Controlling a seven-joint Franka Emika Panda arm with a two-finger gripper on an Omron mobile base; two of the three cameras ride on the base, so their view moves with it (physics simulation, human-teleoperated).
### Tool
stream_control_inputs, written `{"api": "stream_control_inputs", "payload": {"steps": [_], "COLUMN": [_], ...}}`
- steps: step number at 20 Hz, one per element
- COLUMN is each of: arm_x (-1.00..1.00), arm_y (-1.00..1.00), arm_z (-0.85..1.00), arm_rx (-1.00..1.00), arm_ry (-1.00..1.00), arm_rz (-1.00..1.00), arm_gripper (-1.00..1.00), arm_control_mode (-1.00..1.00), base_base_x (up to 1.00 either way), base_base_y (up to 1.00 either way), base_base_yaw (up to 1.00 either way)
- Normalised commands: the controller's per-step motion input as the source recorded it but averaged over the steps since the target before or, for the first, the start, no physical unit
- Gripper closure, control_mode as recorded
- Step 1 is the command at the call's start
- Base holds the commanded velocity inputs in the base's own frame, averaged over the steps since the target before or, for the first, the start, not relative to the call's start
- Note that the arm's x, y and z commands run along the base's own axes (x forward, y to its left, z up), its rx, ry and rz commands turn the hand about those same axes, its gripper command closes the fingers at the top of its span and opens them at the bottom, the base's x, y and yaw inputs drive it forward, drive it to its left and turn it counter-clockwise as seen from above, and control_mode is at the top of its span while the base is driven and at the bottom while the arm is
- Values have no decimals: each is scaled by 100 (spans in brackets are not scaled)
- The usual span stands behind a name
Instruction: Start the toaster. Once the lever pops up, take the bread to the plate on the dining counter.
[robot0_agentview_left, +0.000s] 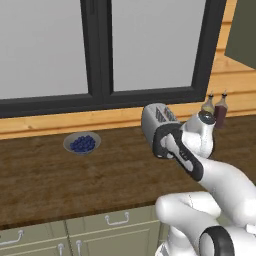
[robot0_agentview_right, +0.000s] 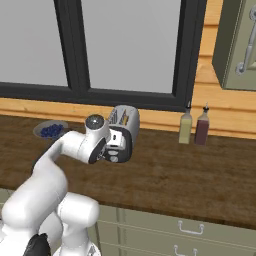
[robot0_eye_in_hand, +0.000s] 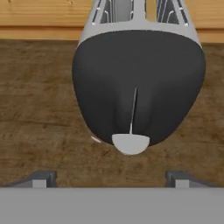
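The toaster (robot0_agentview_left: 156, 120) stands on the dark wood counter (robot0_agentview_left: 45, 180) below the window (robot0_agentview_left: 100, 50), its black end face turned toward the robot. In the hand view that face (robot0_eye_in_hand: 138, 87) looms close, with a thin vertical slot (robot0_eye_in_hand: 132, 111) down its middle and the half-round silver lever (robot0_eye_in_hand: 130, 143) at the bottom of the slot; the toaster's slotted silver top shows above it.

The hand (robot0_eye_in_hand: 109, 178) is held just in front of the end face, pointed straight at it. Its two dark fingertips (robot0_eye_in_hand: 39, 178) stand wide apart, one to each side of the lever and nearer the camera, with nothing between them and no contact visible. In the left base view the white wrist covers most of the end face, so the fingers there are hidden.

A grey bowl (robot0_agentview_left: 82, 143) of blueberries sits on the counter well to the left of the toaster. Two bottles (robot0_agentview_right: 194, 127), one pale and one dark red, stand side by side against the wooden wall to the toaster's right. Sage-green drawers (robot0_agentview_right: 190, 227) with metal handles run beneath the counter.
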Motion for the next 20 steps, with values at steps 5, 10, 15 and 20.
{"api": "stream_control_inputs", "payload": {"steps": [5,10,15,20], "arm_x": [-13,10,2,0], "arm_y": [0,0,-8,-18], "arm_z": [100,100,90,41], "arm_rx": [1,0,0,0], "arm_ry": [-5,2,12,9], "arm_rz": [-11,-15,-11,-3], "arm_gripper": [-100,-100,-100,-100], "arm_control_mode": [-100,-100,-100,-100], "base_base_x": [0,0,0,0], "base_base_y": [0,0,0,0], "base_base_yaw": [0,0,0,0]}}
